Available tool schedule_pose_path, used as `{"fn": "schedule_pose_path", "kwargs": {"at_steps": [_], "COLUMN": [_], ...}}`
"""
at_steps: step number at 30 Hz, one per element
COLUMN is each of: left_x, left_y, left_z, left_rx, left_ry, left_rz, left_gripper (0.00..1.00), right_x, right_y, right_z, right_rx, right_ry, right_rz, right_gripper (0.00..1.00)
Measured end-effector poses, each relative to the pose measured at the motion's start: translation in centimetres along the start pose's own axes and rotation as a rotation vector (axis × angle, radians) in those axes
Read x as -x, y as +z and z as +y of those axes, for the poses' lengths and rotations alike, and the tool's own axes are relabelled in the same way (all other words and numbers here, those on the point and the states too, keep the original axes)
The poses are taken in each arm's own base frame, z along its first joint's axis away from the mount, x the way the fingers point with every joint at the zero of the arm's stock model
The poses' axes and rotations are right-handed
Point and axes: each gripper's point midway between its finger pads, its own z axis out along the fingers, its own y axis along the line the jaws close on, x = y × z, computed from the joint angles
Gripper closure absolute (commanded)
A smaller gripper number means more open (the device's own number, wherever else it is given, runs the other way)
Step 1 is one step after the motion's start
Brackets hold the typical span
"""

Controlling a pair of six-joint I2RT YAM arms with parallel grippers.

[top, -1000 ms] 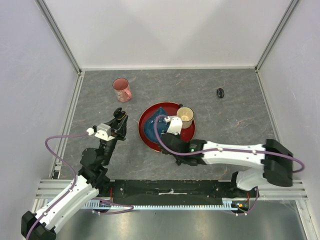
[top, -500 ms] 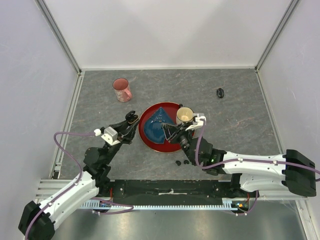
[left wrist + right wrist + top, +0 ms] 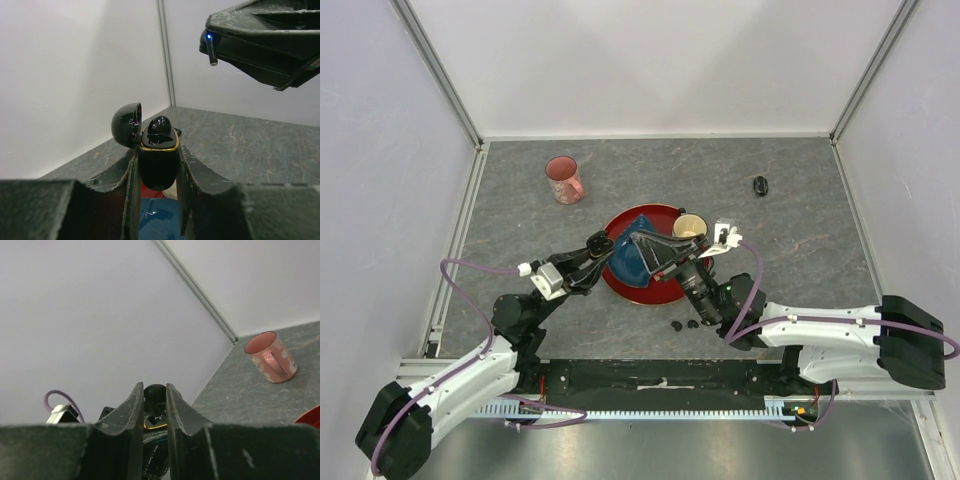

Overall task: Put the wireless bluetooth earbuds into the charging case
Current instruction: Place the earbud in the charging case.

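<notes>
Left wrist view: right up close, the left gripper [image 3: 156,157] is clamped on the open charging case [image 3: 158,172], with one earbud [image 3: 160,126] seated inside. Above it and apart, the right gripper [image 3: 151,407] pinches a second earbud [image 3: 211,50], its blue light glowing. Two loose earbuds [image 3: 676,325] lie on the table [image 3: 800,230] just beside the red plate [image 3: 660,296]. A pink mug [image 3: 564,180] stands farther back.

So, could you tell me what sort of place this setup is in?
Probably a robot test cell: plain white walls on metal posts box in a grey table, a left arm and a right arm are bolted at its edge, and a pink mug and red plate serve as props.
</notes>
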Motion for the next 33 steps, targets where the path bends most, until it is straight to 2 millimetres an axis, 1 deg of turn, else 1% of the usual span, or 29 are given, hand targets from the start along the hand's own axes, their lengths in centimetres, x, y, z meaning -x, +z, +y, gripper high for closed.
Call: {"fn": "schedule_pose_path", "kwargs": {"at_steps": [7, 16, 19, 33], "left_x": [0.0, 0.0, 0.1, 0.2], "left_y": [0.2, 0.3, 0.4, 0.5], "left_z": [-0.9, -1.5, -1.5, -1.6], "left_rx": [-0.052, -0.082, -0.085, -0.089], "left_ry": [0.0, -0.027, -0.031, -0.039], "left_rz": [-0.009, -0.008, -0.012, -0.015], "left_gripper": [0.98, 0.98, 0.98, 0.98], "right_x": [-1.5, -3.0, -3.5, -6.3], "right_y": [0.8, 1.4, 1.6, 1.9], "right_z": [2.0, 2.8, 2.8, 1.6], "right_rx": [0.093, 0.131, 0.132, 0.097], "right_ry": [-0.003, -0.009, -0.008, -0.035], "right_rz": [0.047, 0.083, 0.092, 0.155], "right_gripper": [1.0, 1.0, 1.0, 1.0]}}
